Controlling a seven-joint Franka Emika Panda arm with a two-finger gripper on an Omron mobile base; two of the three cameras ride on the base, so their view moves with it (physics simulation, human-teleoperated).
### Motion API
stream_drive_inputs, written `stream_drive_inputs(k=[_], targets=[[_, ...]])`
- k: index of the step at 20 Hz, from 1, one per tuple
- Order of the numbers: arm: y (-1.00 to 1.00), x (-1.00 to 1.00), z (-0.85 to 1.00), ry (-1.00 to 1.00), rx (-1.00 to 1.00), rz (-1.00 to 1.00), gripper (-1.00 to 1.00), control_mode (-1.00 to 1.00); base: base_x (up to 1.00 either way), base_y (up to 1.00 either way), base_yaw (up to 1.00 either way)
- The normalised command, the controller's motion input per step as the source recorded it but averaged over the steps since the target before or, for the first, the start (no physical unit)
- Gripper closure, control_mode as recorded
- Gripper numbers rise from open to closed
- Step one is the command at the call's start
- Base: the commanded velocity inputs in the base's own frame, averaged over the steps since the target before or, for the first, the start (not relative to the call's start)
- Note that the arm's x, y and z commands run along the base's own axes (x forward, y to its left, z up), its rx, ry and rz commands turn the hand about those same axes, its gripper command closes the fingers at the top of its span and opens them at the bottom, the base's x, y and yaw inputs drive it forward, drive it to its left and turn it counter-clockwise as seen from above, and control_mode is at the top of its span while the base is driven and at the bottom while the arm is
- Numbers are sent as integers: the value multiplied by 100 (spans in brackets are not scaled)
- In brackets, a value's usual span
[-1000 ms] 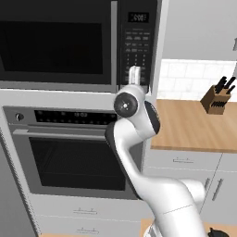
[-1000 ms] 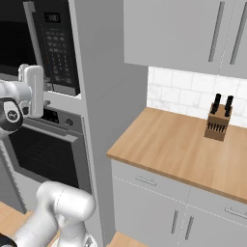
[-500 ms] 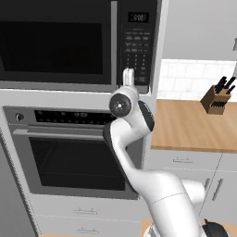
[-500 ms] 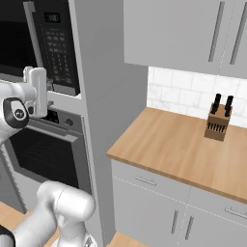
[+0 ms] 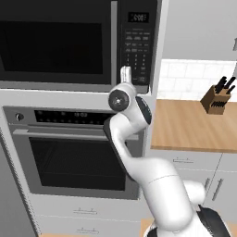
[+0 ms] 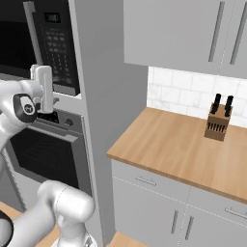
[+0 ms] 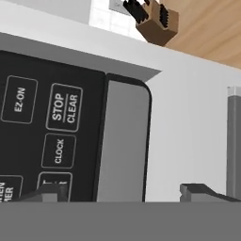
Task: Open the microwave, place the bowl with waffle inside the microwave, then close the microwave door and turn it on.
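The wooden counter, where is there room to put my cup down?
The light wooden counter is bare from its front edge back to the white tiled wall. One thing stands on it: the brown knife block, at the back right. It is crowded by the black microwave keypad, where the fingers hover.

A tall grey cabinet column [image 6: 103,96] houses a built-in oven [image 5: 74,152], beside a wooden counter [image 6: 178,144] carrying a knife block [image 6: 217,122], with white tile backsplash [image 6: 183,94], grey upper cabinets [image 6: 188,34] and drawers [image 6: 149,198].
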Motion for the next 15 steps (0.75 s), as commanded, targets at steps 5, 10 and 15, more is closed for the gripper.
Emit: stream_drive_inputs(k=[5, 10, 15], targets=[[2, 38, -18, 0, 0, 0, -100, -100, 0, 0, 0], [4, 37, -26, 0, 0, 0, -100, -100, 0, 0, 0], [0, 27, -45, -1, 0, 0, -100, -100, 0, 0, 0]])
